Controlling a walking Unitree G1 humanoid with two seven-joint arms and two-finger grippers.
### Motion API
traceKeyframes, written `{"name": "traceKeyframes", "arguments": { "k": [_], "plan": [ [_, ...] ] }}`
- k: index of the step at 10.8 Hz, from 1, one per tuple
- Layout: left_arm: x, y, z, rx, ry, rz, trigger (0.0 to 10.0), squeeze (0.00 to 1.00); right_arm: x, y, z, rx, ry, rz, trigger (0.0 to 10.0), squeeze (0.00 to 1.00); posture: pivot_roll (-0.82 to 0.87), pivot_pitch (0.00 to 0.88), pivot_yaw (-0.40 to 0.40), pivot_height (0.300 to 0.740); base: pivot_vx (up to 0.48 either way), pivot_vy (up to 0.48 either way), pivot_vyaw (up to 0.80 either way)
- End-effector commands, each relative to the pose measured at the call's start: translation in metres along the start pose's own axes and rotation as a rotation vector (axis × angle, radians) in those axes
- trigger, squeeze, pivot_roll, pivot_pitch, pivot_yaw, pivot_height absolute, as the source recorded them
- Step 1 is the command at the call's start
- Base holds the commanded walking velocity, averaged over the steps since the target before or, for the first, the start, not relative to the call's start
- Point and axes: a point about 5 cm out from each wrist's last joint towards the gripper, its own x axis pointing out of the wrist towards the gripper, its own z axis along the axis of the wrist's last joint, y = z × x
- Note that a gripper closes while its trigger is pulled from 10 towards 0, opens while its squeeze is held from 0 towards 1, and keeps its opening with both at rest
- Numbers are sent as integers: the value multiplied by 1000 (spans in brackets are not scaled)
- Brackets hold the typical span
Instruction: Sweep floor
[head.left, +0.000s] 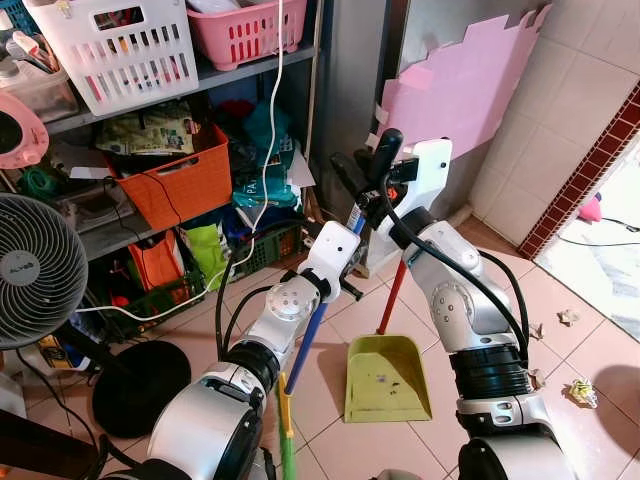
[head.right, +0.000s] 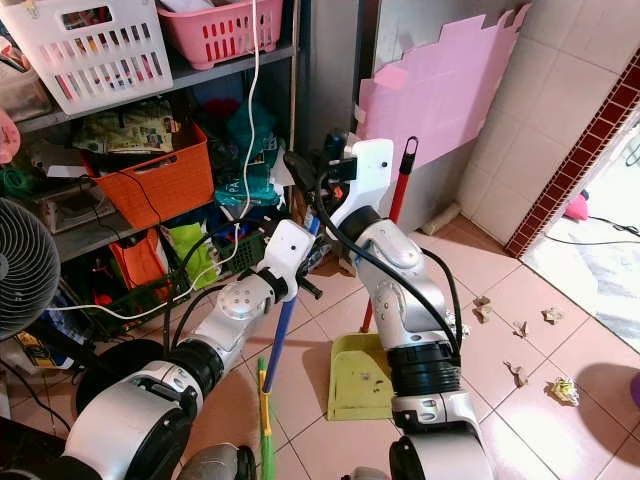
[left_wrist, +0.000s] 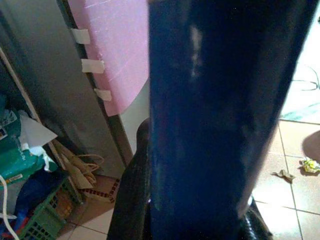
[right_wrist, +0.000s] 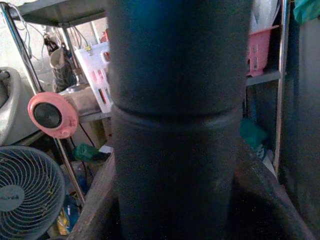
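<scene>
Both my grippers hold a broom upright in front of me. Its blue handle (head.left: 305, 350) ends lower down at a green and yellow head. My left gripper (head.left: 347, 287) is shut on the blue handle (left_wrist: 215, 115), one black finger (left_wrist: 131, 195) beside it. Higher up, my right gripper (head.left: 368, 172) is shut on the broom's black top grip (right_wrist: 175, 125). A yellow-green dustpan (head.left: 385, 378) with a red handle (head.right: 400, 190) stands on the tiles just to the right of the broom. Crumpled paper scraps (head.left: 582, 392) lie to the right.
A metal shelf with a white basket (head.left: 120, 50), a pink one (head.left: 245, 30) and an orange bin (head.left: 175, 180) stands at the left. A fan (head.left: 35, 270) and a black round base (head.left: 140, 385) are near left. A pink sheet (head.left: 460, 90) covers the wall ahead. More litter (head.right: 483, 308) dots the tiles.
</scene>
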Motion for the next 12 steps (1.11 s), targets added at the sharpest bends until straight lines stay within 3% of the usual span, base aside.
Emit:
{"name": "traceKeyframes", "arguments": {
  "k": [1,2,3,4,9,12],
  "plan": [
    [14,-12,24,-10,-81,-22,0,0,-7,-17,5,8,-6,-73,0,0,-185,0,45,740,0,0,0],
    [14,-10,25,-8,-81,-15,0,0,-8,-18,6,14,-4,-66,4392,0,-183,0,43,740,0,0,0],
    [14,-8,25,-8,-80,-8,0,0,-11,-20,6,20,0,-68,10000,0,-183,0,43,740,0,0,0],
    [13,-8,25,-7,-78,-7,0,0,-13,-21,6,36,-2,-67,10000,1000,-183,0,43,740,0,0,0],
    [12,-9,22,-8,-71,-10,0,0,-21,-35,20,-7,-4,-61,10000,1000,-184,0,43,740,0,0,0],
    [12,-7,21,-6,-67,5,0,0,-33,-29,15,15,46,29,10000,1000,-184,0,41,740,0,0,0]
  ]
}}
